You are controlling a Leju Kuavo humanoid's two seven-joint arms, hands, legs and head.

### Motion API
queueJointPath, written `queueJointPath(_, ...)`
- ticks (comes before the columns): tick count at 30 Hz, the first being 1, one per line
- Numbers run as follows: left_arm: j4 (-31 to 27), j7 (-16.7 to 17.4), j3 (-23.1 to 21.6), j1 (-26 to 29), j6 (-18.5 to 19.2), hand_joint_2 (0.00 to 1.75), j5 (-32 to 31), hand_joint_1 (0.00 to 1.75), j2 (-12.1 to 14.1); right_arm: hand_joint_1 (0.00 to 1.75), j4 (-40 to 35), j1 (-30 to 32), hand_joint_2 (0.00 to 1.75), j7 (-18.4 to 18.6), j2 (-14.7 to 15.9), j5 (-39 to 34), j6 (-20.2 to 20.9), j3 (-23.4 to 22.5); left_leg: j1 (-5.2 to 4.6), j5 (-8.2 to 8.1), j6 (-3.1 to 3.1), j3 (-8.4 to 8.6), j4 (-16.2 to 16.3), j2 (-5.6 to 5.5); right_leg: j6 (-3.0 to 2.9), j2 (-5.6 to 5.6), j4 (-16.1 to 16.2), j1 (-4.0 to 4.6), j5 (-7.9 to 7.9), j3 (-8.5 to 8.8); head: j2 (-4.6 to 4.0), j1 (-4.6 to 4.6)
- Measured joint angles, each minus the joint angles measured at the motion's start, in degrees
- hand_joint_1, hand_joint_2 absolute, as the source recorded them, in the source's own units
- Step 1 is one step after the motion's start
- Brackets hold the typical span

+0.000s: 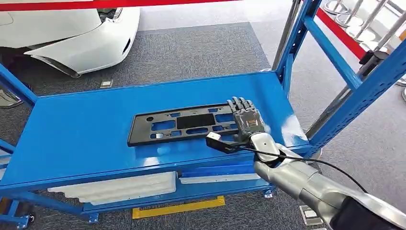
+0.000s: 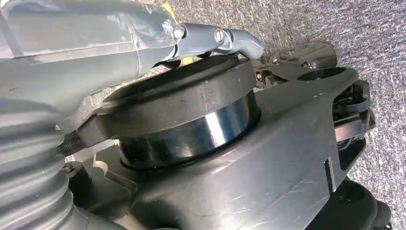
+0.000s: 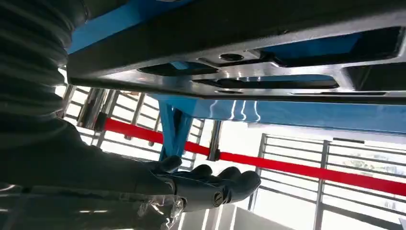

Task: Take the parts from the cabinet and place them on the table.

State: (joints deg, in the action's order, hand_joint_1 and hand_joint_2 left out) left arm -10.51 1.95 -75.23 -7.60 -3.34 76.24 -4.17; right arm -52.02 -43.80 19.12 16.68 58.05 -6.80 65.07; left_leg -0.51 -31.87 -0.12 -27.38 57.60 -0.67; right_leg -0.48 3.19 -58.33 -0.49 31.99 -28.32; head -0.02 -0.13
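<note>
My right hand [image 1: 246,120] lies flat, fingers [image 1: 241,106] spread, holding nothing, over the black plate's [image 1: 184,124] right end; it could skid across the blue shelf [image 1: 72,139].

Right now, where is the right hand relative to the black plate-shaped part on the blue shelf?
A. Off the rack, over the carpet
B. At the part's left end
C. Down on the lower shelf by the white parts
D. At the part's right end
D. In the head view the right hand sits at the right end of the black part, which lies flat on the top blue shelf; whether the fingers grip it is unclear.
</note>
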Motion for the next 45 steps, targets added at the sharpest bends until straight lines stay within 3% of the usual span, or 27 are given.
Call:
queueJointPath(35,0.0,-0.07,0.0,0.01,-0.07,1.75,-0.13,0.0,0.0,0.0,0.72,-0.4,1.75,0.28,-0.15,-0.63,-0.17,-0.02,0.0,0.0,0.0,0.01,0.03,0.0,0.0,0.0,0.0,0.0,0.0,-0.01,0.0,0.02)
queueJointPath(39,0.0,0.07,0.0,0.0,0.35,1.75,-0.88,0.0,0.11,0.0,-0.35,-0.16,1.75,2.56,0.79,-1.05,1.14,-0.09,0.0,0.0,0.0,0.03,0.06,0.0,0.0,0.01,0.01,0.0,0.0,-0.02,0.0,-0.02)
queueJointPath(45,0.0,0.55,-0.15,-0.1,2.67,1.75,-2.49,0.0,0.9,0.0,-5.4,2.57,1.75,7.08,5.07,-1.11,4.06,-1.38,0.0,-0.01,0.0,0.0,0.1,-0.04,0.0,0.0,0.01,0.0,0.0,-0.02,0.0,-0.04)
